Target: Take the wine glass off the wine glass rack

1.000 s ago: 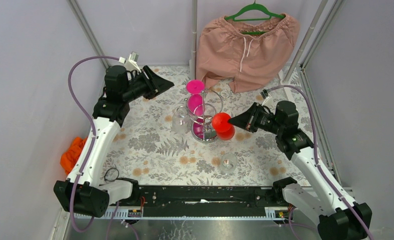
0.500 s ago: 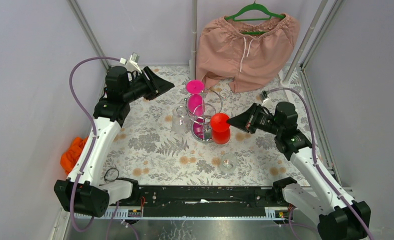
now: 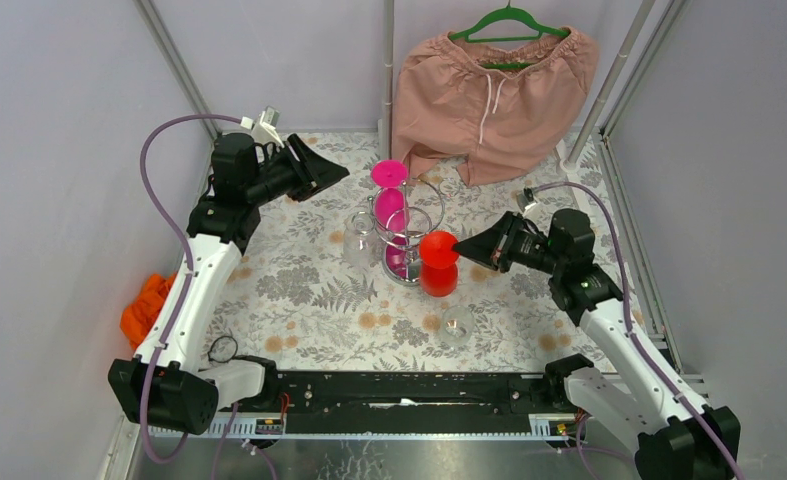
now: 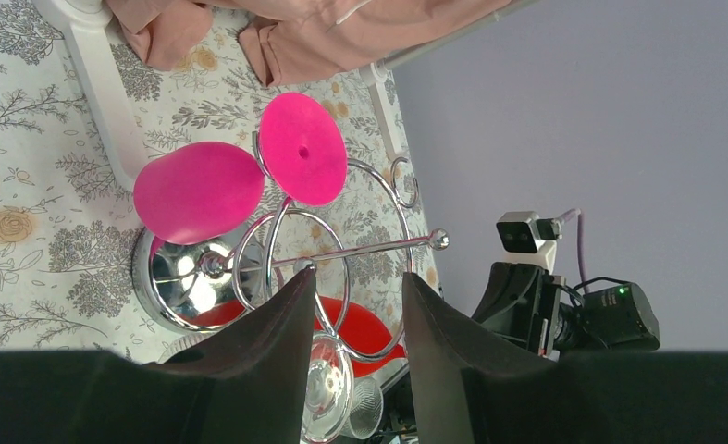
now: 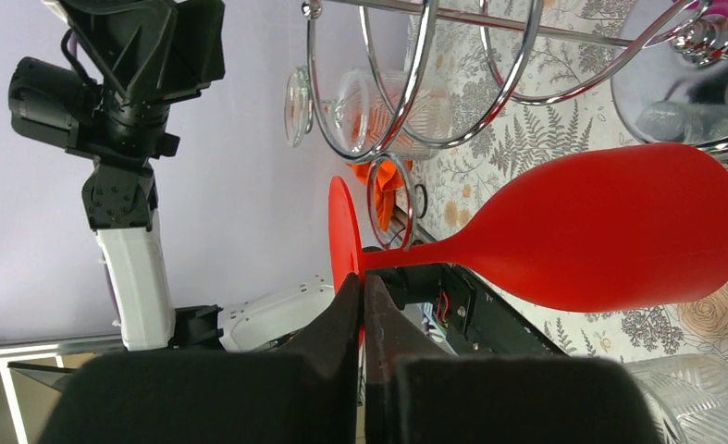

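A floral-patterned bench (image 3: pixel 299 290) fills the grey-walled cell, with the chrome wine glass rack (image 3: pixel 409 225) at its middle. The left pincer (image 3: pixel 341 172) hangs half-spread and empty, back from the rack. The right pincer (image 3: pixel 459 243) is clamped on the foot's edge of the red wine glass (image 3: pixel 438 265), which is foot up, just beside the rack's rings. It looks freed, with carrying clear and setting down left to do.

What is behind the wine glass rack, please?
Behind the wine glass rack: pink shorts on a green hanger and a white pole; the shorts' hem covers the table beneath.
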{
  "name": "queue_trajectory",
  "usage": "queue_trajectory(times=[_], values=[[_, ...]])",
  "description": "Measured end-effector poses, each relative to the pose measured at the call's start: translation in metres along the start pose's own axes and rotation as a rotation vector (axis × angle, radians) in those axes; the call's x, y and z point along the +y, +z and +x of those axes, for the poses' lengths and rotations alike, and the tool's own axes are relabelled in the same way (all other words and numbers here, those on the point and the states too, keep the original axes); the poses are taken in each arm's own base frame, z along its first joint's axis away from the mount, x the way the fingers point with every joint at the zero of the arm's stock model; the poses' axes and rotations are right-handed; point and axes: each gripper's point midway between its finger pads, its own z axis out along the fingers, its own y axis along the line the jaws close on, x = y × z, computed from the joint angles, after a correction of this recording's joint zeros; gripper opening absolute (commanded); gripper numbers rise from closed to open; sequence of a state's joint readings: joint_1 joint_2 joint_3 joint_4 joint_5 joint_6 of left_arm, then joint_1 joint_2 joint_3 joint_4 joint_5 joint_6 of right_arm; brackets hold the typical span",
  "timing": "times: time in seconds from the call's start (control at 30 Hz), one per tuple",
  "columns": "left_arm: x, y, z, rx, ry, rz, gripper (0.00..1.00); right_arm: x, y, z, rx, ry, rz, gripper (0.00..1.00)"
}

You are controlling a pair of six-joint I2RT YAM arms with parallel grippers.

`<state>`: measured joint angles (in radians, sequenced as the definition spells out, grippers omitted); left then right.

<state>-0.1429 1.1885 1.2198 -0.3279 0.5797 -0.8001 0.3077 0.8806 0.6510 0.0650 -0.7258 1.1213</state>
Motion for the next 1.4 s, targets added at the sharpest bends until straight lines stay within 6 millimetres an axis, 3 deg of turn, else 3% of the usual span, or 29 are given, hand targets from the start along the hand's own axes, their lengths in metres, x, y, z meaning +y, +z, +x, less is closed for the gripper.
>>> queue_trajectory(times=[0.57, 0.8, 1.07, 1.2, 1.4], values=[[0.003, 0.0, 0.0, -0.002, 0.009, -0.011, 0.46, 0.041, -0.041, 0.016, -0.039, -0.08, -0.003, 0.0], [0.004, -0.002, -0.001, -0.01, 0.02, -0.021, 0.46, 0.093, -0.07, 0.005, -0.14, -0.206, -0.01, 0.0], [-0.012, -0.011, -0.007, -0.035, 0.047, 0.009, 0.45, 0.176, -0.103, -0.003, -0.241, -0.376, -0.156, 0.0], [-0.024, -0.017, -0.007, -0.036, 0.062, 0.053, 0.45, 0.208, -0.102, -0.013, -0.274, -0.433, -0.274, 0.0], [-0.074, -0.028, -0.013, -0.048, 0.12, 0.288, 0.45, 0.237, -0.083, -0.03, -0.262, -0.427, -0.472, 0.0]])
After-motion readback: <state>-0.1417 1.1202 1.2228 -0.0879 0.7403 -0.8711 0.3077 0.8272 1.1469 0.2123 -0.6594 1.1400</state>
